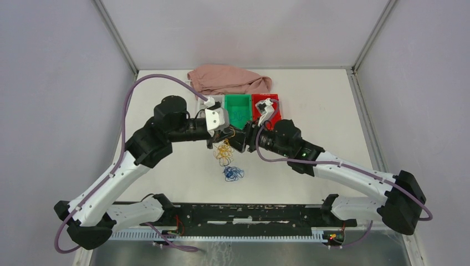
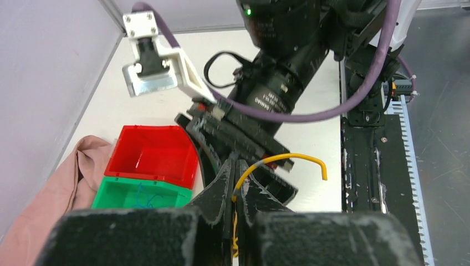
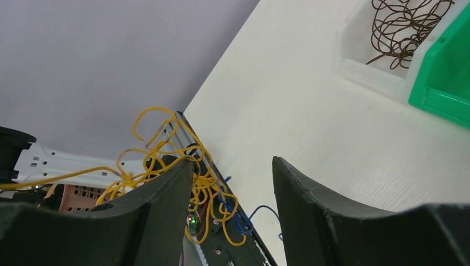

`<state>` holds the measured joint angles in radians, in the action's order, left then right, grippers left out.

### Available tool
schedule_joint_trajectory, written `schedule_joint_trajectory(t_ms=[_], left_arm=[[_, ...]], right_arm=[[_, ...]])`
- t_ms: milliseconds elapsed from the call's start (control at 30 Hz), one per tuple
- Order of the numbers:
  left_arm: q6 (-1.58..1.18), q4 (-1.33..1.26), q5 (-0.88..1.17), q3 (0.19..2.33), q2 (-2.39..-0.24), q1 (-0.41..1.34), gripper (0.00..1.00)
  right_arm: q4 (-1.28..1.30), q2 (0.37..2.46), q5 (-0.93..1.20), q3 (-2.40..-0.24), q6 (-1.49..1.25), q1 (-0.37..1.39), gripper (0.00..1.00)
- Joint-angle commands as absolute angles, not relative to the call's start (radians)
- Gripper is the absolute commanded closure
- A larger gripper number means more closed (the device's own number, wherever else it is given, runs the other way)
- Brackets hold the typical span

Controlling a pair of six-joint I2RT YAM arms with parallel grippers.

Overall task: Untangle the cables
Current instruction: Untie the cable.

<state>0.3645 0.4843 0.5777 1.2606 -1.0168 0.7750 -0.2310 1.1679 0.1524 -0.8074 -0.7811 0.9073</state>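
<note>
Pinching one yellow wire [image 2: 288, 157] between its closed fingers [image 2: 220, 185], the left gripper [image 2: 235, 166] faces the right gripper [image 3: 231, 162], whose jaws stand apart with nothing between them. The yellow tangle [image 1: 224, 151] sits just beside both grippers, a blue tangle [image 1: 233, 173] hangs in the air nearer the table's front edge, and brown wires [image 3: 407, 22] rest in a clear tray [image 3: 371, 75].

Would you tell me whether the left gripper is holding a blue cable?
No, the left gripper is shut on a yellow cable.
</note>
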Motion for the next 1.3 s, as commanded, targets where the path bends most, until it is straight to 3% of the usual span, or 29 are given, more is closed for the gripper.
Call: schedule_joint_trajectory(t_ms=[0, 367, 933, 1267], left_arm=[[0.325, 0.457, 0.589, 1.322, -1.027, 0.784, 0.97], [0.348, 0.457, 0.58, 1.431, -1.055, 0.786, 0.97], [0.429, 0.475, 0.56, 1.736, -1.086, 0.787, 0.97], [0.575, 0.268, 0.404, 1.866, -1.092, 0.786, 0.97]], right_arm=[[-0.27, 1.226, 0.052, -0.897, -0.762, 0.954, 0.4], [-0.296, 1.303, -0.079, -0.831, -0.777, 0.992, 0.54], [-0.284, 1.225, -0.234, -0.579, -0.791, 0.988, 0.56], [-0.289, 1.183, -0.304, -0.435, -0.829, 0.987, 0.56]])
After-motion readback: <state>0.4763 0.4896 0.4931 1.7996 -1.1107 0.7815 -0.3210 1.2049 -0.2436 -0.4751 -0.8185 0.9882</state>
